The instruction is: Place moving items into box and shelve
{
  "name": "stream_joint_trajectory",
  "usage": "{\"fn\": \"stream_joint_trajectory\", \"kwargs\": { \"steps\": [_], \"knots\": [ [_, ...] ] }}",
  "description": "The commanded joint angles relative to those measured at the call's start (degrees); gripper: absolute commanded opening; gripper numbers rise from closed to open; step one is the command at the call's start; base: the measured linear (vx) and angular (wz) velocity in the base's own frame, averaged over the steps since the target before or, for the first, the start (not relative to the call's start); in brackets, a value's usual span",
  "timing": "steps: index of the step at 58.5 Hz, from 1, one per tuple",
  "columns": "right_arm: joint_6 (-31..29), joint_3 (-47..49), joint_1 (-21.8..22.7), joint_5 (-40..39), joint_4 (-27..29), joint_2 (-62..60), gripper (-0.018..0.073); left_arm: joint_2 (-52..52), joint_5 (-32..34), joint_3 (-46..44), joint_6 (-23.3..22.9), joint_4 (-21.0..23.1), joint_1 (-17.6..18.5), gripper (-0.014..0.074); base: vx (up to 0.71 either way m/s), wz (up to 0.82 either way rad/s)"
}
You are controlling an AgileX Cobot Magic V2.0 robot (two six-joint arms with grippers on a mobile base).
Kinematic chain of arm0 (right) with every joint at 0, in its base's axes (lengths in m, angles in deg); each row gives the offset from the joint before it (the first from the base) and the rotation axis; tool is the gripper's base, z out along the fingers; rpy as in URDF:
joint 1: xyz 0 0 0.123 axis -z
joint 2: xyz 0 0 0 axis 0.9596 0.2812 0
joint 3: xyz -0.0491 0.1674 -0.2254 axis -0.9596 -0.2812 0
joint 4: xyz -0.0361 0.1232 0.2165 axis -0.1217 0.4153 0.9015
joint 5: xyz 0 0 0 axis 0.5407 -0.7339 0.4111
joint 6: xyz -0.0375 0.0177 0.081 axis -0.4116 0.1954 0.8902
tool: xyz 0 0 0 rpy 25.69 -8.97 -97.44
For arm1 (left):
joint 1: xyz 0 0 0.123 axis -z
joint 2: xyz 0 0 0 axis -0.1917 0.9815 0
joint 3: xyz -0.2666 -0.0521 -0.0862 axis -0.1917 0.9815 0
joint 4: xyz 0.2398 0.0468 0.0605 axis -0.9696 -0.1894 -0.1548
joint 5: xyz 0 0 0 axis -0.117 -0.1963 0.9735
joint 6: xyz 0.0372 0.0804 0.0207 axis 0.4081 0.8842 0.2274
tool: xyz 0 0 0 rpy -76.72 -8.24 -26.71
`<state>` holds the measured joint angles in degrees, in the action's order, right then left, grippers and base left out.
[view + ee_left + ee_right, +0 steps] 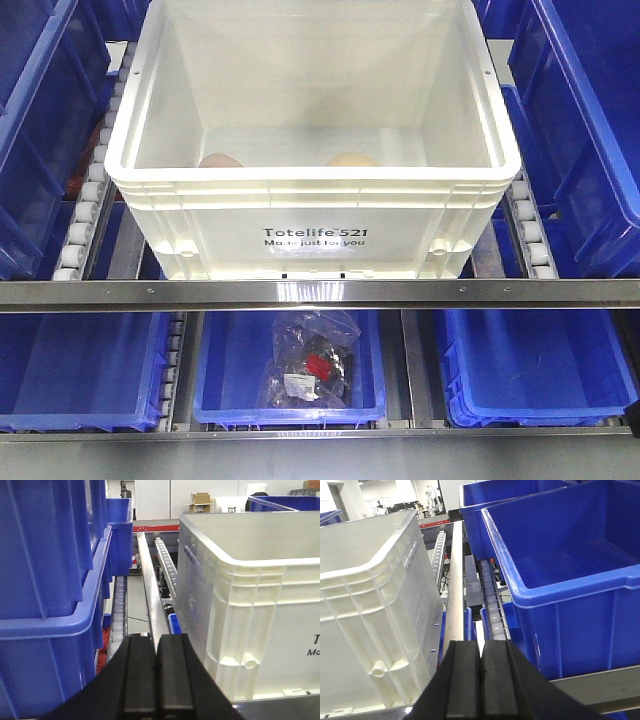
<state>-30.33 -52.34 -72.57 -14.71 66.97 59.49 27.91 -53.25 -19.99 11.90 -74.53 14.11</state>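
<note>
A: Where's the box (312,190)?

B: On the roller shelf, front wall at the steel rail (320,293). Blue bins (590,130) flank it, with a narrow roller lane on each side.

A: And the balls?

B: Inside, against the near wall: pink ball (219,160) left, tan ball (353,159) right.

A: Grippers?

B: Left gripper (156,680) has its pads pressed together, empty, in the left lane beside the box. Right gripper (480,680) likewise, in the right lane.
</note>
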Motion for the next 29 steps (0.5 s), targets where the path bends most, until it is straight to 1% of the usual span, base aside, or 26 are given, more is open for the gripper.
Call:
{"fn": "stream_joint_trajectory", "kwargs": {
  "steps": [1,25,29],
  "knots": [
    [-0.69,-0.35,0.30,-5.18,-1.11,-0.57,-0.0008,0.53,4.67,-0.52,-0.45,0.53,-0.11,-0.0006,0.00,0.00],
    [-0.74,-0.35,0.30,-5.12,-0.30,-0.57,-0.0008,0.53,4.67,-0.52,-0.45,0.53,-0.11,-0.0006,0.00,0.00],
    [-2.89,-0.35,0.30,-5.12,1.52,-0.57,-0.0008,0.53,4.67,-0.52,-0.45,0.53,-0.11,-0.0006,0.00,0.00]
  ]
}}
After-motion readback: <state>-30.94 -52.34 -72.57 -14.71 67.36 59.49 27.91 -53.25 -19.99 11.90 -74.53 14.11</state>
